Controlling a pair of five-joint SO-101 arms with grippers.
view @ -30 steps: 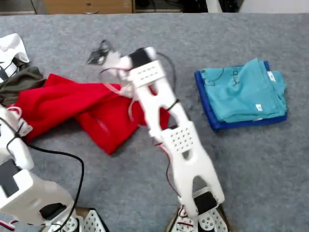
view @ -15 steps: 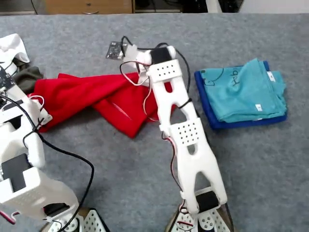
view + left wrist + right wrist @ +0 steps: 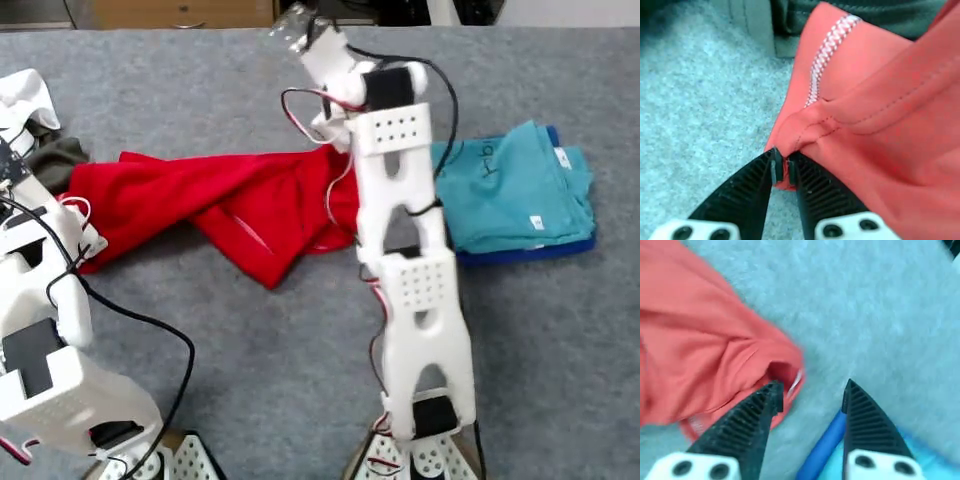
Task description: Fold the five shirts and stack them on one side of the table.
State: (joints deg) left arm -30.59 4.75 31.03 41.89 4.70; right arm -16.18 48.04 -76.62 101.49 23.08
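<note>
A red shirt (image 3: 200,205) lies stretched across the middle-left of the grey table. My left gripper (image 3: 782,162) is shut on a stitched edge of the red shirt (image 3: 880,125) at its left end, where the left arm (image 3: 40,290) stands. My right gripper (image 3: 812,387) is open, hovering just above the right end of the red shirt (image 3: 700,340), beside the blue shirt's edge (image 3: 822,450). The right arm (image 3: 395,140) covers that spot from above. A folded teal shirt (image 3: 510,185) rests on a folded blue shirt (image 3: 440,250) at the right.
An olive shirt (image 3: 55,160) and a white shirt (image 3: 25,95) lie crumpled at the far left, close to the left arm. The olive shirt (image 3: 890,12) sits just beyond the red edge. Bare carpet (image 3: 250,380) spreads along the near side between the arms.
The right arm swung to the right and farther from its base, and the red shirt's right end stayed about where it was. The left arm shifted early on, then held still.
</note>
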